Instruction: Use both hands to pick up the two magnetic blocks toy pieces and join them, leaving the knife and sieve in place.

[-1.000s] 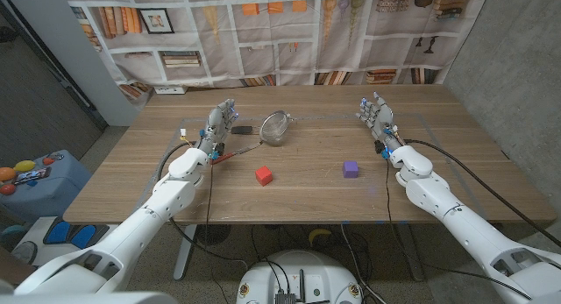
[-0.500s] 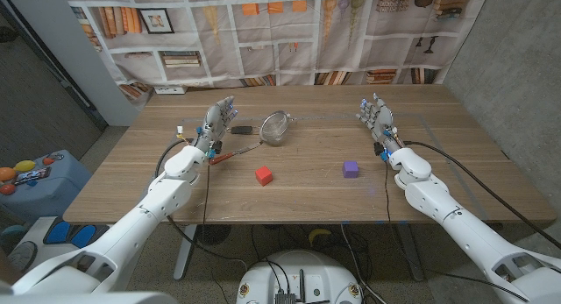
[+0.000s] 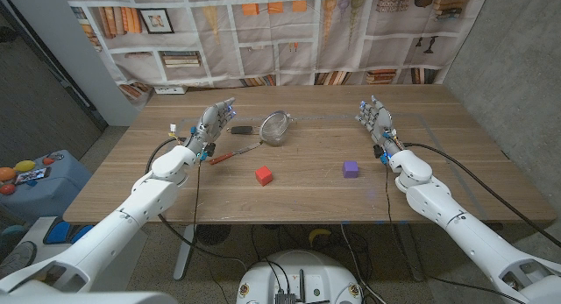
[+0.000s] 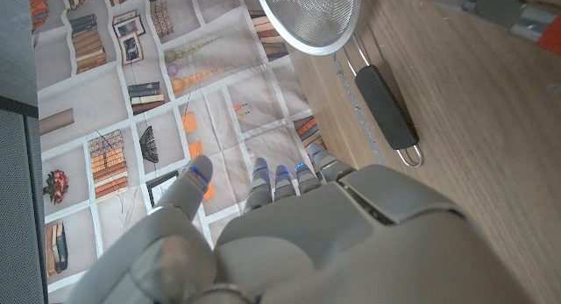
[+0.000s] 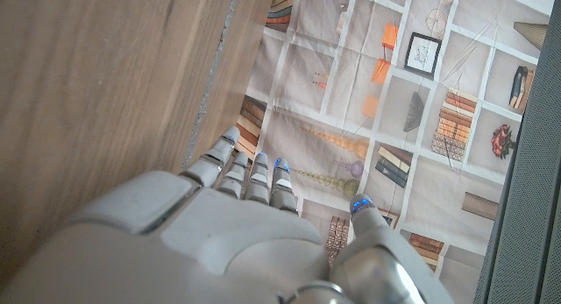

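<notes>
A red block (image 3: pixel 263 175) lies near the table's middle, and a purple block (image 3: pixel 351 169) lies to its right. My left hand (image 3: pixel 211 125) stands open at the back left, fingers apart, beside the sieve's black handle (image 3: pixel 241 129), well behind and left of the red block. In the left wrist view the same hand (image 4: pixel 289 243) holds nothing, with the sieve (image 4: pixel 308 17) and its handle (image 4: pixel 386 111) beyond the fingers. My right hand (image 3: pixel 377 121) stands open at the back right, behind the purple block. In the right wrist view that hand (image 5: pixel 237 234) is empty.
The metal sieve (image 3: pixel 275 126) sits at the back middle. A knife with a red handle (image 3: pixel 224 155) lies between my left hand and the red block. The sieve's black handle (image 3: pixel 169 90) sits just left of its bowl.
My left hand has drifted left and slightly back, away from the knife and sieve handle. The right hand and both blocks have stayed put.
</notes>
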Action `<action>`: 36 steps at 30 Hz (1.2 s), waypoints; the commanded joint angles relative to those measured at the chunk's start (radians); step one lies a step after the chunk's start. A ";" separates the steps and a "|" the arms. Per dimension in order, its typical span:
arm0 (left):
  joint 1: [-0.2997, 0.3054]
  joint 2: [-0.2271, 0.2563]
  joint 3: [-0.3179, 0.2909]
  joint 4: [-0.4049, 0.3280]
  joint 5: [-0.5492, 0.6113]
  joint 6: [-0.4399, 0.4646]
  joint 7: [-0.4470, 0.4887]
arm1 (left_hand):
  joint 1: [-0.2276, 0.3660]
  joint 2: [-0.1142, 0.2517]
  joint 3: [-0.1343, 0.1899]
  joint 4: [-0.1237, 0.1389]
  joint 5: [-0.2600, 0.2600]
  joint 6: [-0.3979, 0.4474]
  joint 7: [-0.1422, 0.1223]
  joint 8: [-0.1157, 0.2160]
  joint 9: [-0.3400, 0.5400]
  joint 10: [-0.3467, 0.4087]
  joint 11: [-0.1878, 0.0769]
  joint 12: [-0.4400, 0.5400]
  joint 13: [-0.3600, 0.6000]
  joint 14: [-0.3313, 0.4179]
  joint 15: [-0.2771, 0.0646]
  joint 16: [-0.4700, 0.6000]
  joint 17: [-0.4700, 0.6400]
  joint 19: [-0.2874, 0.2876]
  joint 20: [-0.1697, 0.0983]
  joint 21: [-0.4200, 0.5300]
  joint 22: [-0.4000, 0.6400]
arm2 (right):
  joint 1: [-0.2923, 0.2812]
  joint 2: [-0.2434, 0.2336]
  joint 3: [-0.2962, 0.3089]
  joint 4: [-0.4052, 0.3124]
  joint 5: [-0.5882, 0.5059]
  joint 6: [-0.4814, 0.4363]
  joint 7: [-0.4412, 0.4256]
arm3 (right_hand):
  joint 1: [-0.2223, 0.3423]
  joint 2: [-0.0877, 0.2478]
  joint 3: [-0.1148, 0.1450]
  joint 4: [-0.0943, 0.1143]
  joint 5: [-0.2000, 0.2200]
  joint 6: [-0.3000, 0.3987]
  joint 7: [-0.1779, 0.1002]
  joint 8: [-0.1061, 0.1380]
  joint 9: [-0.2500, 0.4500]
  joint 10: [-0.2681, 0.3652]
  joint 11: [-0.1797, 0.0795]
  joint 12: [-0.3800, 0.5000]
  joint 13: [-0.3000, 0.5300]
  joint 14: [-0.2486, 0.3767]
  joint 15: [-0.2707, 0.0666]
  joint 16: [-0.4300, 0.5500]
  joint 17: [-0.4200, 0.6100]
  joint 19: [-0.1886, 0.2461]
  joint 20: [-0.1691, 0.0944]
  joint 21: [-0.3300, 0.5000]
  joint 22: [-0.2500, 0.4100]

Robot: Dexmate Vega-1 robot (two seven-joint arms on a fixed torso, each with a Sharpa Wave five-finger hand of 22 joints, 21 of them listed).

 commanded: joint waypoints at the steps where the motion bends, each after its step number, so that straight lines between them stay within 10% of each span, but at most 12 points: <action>1: 0.094 0.111 -0.044 -0.168 0.013 0.081 0.057 | 0.033 0.018 0.008 -0.037 -0.002 0.027 -0.001 0.011 0.002 0.017 -0.009 0.005 0.004 0.004 -0.012 0.005 0.006 0.014 -0.017 -0.003 0.001 | -0.013 -0.008 -0.006 -0.026 -0.007 -0.019 -0.011 | 0.001 0.016 0.002 -0.010 0.009 0.009 0.001 0.005 0.002 0.008 -0.002 -0.004 0.002 0.000 -0.008 -0.002 0.000 0.007 -0.008 -0.001 0.005; 14: 0.173 0.232 -0.091 -0.295 0.062 0.125 0.067 | 0.096 -0.006 0.012 -0.122 -0.001 0.108 -0.035 0.027 0.004 0.064 -0.045 0.011 0.005 0.027 -0.024 0.006 0.006 0.030 -0.019 -0.006 0.002 | 0.009 0.008 -0.012 0.028 -0.018 0.031 0.019 | 0.003 0.020 -0.001 -0.014 0.008 0.008 -0.001 0.005 0.002 0.006 -0.004 -0.006 0.002 -0.002 -0.010 -0.003 -0.004 0.004 -0.011 -0.011 0.005; 36: 0.390 0.480 -0.279 -0.558 0.290 0.254 0.174 | 0.166 -0.019 -0.010 -0.123 -0.009 0.282 -0.086 0.043 0.006 0.148 -0.087 0.017 0.006 0.095 -0.055 0.010 0.006 0.092 -0.019 0.003 0.002 | -0.042 -0.021 0.002 -0.049 -0.023 0.008 -0.023 | 0.004 0.026 -0.010 -0.023 0.005 -0.002 0.002 0.001 0.002 0.001 -0.007 -0.014 0.001 -0.005 -0.035 -0.008 -0.018 -0.058 -0.053 -0.063 0.004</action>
